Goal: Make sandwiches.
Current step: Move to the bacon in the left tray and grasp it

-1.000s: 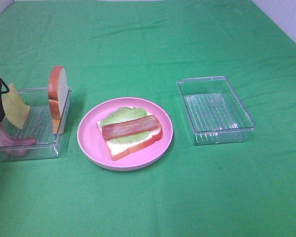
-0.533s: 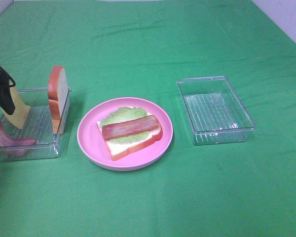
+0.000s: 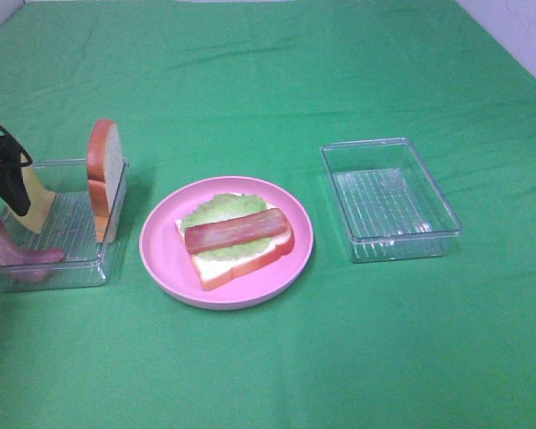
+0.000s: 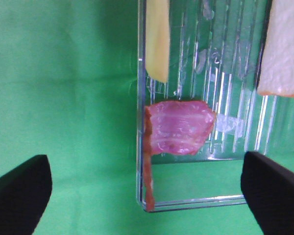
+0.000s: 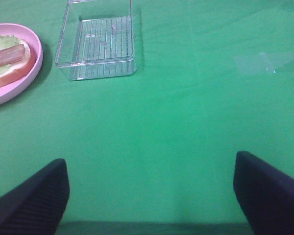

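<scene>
Green cloth (image 3: 268, 71) over the whole table. From the high camera: open-faced sandwich (image 3: 237, 239) lying on the pink plate (image 3: 161, 239) near the middle, one slice under lettuce and a single bacon strip. Just left of the plate, a clear tray (image 3: 80, 268) with an upright bread slice (image 3: 105, 174), a tilted yellow cheese slice (image 3: 34, 204) and a loose bacon strip (image 3: 22, 255) at its outer end. Right of the plate and apart from it, an empty second tray (image 3: 389, 198).

From the left wrist: left gripper (image 4: 144, 164) with both black fingers (image 4: 19, 191) spread wide, released, grasping nothing, straddling the tray's end, loose bacon strip between and below them. From above, only a black shape at the frame's edge over the cheese slice, spread unreadable.

From the right wrist: right gripper (image 5: 149, 181), out of the high camera's frame, fingers likewise wide apart and holding nothing, over bare cloth. Plate and sandwich in a far corner, second tray beside them. Also a pale taped patch (image 5: 264, 63) on the cloth, not made out from above.
</scene>
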### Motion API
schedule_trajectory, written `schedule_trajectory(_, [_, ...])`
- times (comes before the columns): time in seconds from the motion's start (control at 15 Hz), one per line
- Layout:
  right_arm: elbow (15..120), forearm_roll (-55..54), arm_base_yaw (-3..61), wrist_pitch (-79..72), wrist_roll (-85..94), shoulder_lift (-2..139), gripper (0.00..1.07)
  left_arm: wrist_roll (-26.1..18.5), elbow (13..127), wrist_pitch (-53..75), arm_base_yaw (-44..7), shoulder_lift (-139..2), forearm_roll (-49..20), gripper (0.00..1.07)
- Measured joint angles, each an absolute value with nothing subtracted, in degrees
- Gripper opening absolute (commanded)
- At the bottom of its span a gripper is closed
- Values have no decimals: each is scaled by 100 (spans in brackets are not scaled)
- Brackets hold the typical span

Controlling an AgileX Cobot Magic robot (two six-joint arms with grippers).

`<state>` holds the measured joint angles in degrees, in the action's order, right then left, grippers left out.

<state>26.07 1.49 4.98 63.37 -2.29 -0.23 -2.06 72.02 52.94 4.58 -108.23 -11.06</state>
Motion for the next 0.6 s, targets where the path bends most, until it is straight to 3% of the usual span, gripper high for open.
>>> schedule_trajectory(0.6, [2607,149,498,6337,-229,-23,87,-206,7202,5351,458,-11001,-1117,98])
